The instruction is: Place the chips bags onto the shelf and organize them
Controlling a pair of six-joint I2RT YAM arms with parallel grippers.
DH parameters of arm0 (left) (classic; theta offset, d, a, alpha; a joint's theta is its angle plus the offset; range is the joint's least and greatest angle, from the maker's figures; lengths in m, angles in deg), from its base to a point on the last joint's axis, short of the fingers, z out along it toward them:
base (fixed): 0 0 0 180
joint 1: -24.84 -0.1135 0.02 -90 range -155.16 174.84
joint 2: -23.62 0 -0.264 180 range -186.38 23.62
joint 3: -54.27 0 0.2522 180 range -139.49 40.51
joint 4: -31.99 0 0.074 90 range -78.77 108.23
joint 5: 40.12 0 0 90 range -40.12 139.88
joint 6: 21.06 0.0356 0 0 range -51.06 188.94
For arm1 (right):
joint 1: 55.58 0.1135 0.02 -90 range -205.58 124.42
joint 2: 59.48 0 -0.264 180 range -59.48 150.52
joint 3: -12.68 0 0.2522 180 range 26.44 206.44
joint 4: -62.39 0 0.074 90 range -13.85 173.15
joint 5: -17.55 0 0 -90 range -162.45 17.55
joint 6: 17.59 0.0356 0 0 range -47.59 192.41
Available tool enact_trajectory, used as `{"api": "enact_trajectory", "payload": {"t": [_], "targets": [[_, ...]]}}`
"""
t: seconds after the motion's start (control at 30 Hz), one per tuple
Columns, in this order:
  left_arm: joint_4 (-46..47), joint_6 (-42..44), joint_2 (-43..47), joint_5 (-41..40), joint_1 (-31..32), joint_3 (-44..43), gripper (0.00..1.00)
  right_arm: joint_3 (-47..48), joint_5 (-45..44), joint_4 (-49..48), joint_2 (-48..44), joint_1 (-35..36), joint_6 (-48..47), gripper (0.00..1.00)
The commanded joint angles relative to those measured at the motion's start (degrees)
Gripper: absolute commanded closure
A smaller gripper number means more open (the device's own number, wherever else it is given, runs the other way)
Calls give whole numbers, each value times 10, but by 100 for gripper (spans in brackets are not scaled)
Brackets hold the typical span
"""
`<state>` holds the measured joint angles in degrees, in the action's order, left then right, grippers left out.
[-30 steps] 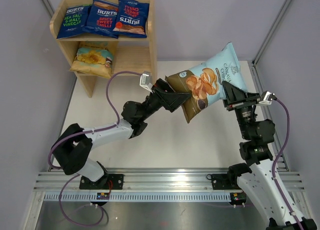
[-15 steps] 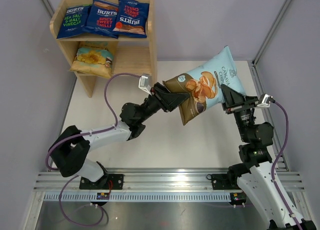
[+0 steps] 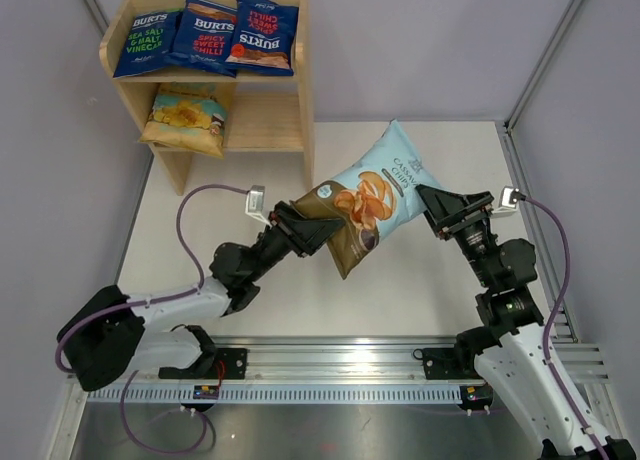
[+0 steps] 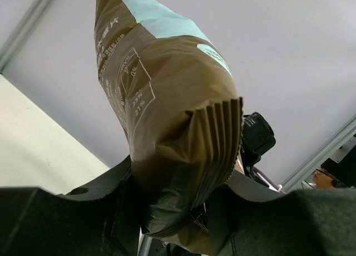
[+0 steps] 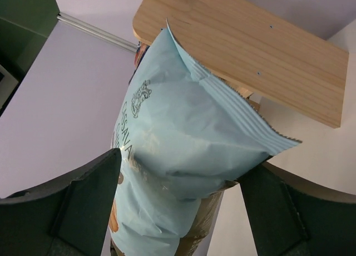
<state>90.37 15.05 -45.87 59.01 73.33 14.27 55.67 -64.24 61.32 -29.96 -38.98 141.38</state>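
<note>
The light-blue-and-brown Cassava Chips bag [image 3: 372,202] hangs in the air over the middle of the table. My left gripper [image 3: 312,232] is shut on its brown lower end [image 4: 167,117], which is pinched between the dark fingers [image 4: 111,206]. My right gripper [image 3: 432,206] stands open at the bag's light-blue top end [image 5: 183,144], one finger on each side, not squeezing it. On the wooden shelf [image 3: 300,80], three dark-blue BURTS bags [image 3: 205,35] lie side by side on the top tier. A yellow chips bag [image 3: 185,118] lies on the left of the lower tier.
The right half of the shelf's lower tier [image 3: 265,120] holds nothing. The shelf's side panel [image 5: 250,50] shows just beyond the held bag in the right wrist view. Grey walls and metal posts [image 3: 545,55] close in the table [image 3: 400,290].
My right gripper has opened and let go of the bag's top. The left arm has drawn back and to the left, carrying the bag that way and lower.
</note>
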Motion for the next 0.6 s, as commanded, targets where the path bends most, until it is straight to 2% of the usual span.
{"api": "enact_trajectory", "payload": {"t": [0.0, 0.17, 0.2, 0.33, 0.4, 0.43, 0.57], "targets": [[23, 40, 64, -61, 1, 35, 95, 24, 7, -8, 7, 1, -30, 9], [-64, 63, 164, -123, 1, 86, 97, 31, 2, 31, 0, 1, -51, 2], [-80, 75, 209, -149, 0, 96, 97, 35, -4, 50, -3, 1, -55, 2], [-214, 105, 325, -229, -1, 134, 95, 55, -19, 105, -26, 1, -95, 1], [-270, 124, 374, -248, -1, 132, 96, 64, -24, 121, -32, 2, -106, 1], [-329, 134, 419, -258, -1, 130, 96, 68, -25, 128, -34, 1, -113, 1], [-429, 184, 508, -311, -2, 118, 97, 92, -34, 172, -43, 1, -143, 1]]}}
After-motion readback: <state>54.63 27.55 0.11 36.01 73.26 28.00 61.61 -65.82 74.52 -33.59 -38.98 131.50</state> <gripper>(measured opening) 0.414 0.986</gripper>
